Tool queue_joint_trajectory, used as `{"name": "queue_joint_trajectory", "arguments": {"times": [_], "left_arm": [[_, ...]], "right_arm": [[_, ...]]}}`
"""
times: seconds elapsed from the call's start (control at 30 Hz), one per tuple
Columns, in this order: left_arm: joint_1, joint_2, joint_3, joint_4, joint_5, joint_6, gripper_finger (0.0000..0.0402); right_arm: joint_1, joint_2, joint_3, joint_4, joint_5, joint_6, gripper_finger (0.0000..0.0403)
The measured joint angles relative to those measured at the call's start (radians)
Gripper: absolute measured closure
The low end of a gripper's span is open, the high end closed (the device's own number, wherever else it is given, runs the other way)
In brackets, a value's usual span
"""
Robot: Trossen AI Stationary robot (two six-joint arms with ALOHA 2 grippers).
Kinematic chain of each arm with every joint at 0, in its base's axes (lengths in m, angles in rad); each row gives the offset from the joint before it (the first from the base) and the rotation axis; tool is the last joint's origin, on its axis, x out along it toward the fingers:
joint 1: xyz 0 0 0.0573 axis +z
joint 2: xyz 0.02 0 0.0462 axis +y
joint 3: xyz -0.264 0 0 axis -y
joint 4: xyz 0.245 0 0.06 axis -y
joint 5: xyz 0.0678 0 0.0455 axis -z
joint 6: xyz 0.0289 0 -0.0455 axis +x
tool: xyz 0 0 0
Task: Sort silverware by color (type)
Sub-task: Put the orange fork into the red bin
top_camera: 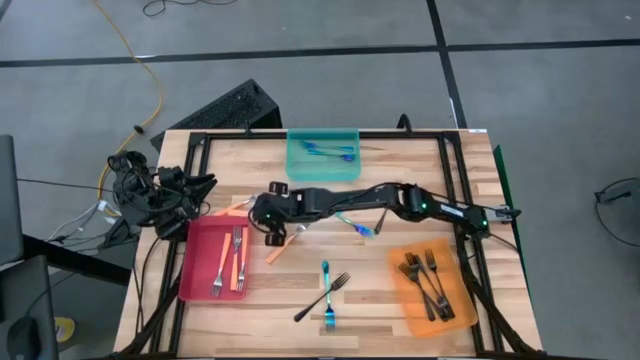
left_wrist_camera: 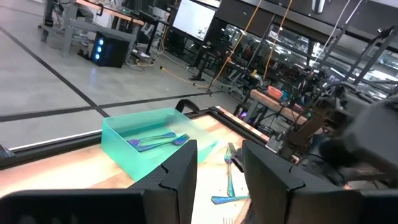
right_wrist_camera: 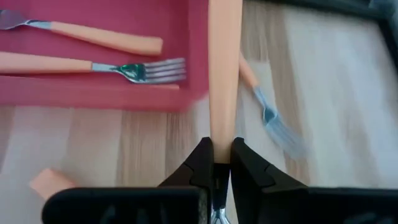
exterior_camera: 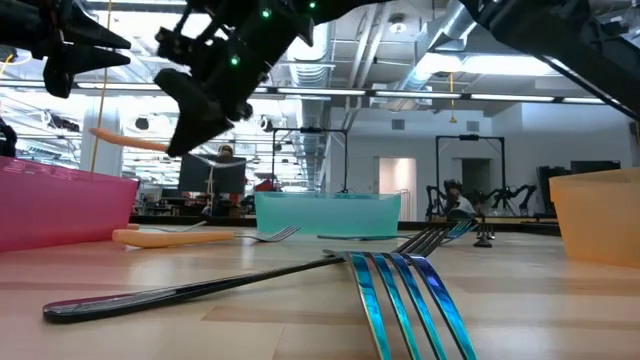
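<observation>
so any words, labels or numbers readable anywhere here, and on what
None can be read.
Red tray, teal tray, orange tray and forks: no print shows.
Screen in the room behind: lit, too blurred to read.
Right gripper, shut on an orange fork: no marking shows.

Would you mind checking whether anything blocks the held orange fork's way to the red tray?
Nothing visible does. The right gripper holds the orange fork just beside the red tray.
</observation>
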Motion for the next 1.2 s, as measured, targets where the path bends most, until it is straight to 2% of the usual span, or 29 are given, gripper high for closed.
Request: {"name": "queue_joint_trajectory", "arguments": {"times": [0.17, 0.53, 0.7, 0.9, 1.03, 1.2], "left_arm": [[0.000, 0.000, 0.000, 0.000, 0.000, 0.000, 0.0289], [0.000, 0.000, 0.000, 0.000, 0.000, -0.001, 0.0289], [0.000, 0.000, 0.000, 0.000, 0.000, -0.001, 0.0289], [0.000, 0.000, 0.000, 0.000, 0.000, -0.001, 0.0289], [0.000, 0.000, 0.000, 0.000, 0.000, -0.001, 0.0289], [0.000, 0.000, 0.000, 0.000, 0.000, -0.001, 0.0289]], "right_arm": [[0.036, 0.000, 0.000, 0.092, 0.061, -0.160, 0.0349], [0.097, 0.005, 0.000, 0.275, 0.048, -0.637, 0.0349], [0.103, 0.005, 0.000, 0.301, -0.059, -0.725, 0.0349], [0.106, 0.006, -0.006, 0.383, -0.092, -0.837, 0.0349], [0.106, 0.006, -0.006, 0.390, -0.177, -0.930, 0.0349], [0.098, 0.007, -0.006, 0.385, -0.234, -0.956, 0.0349]]}}
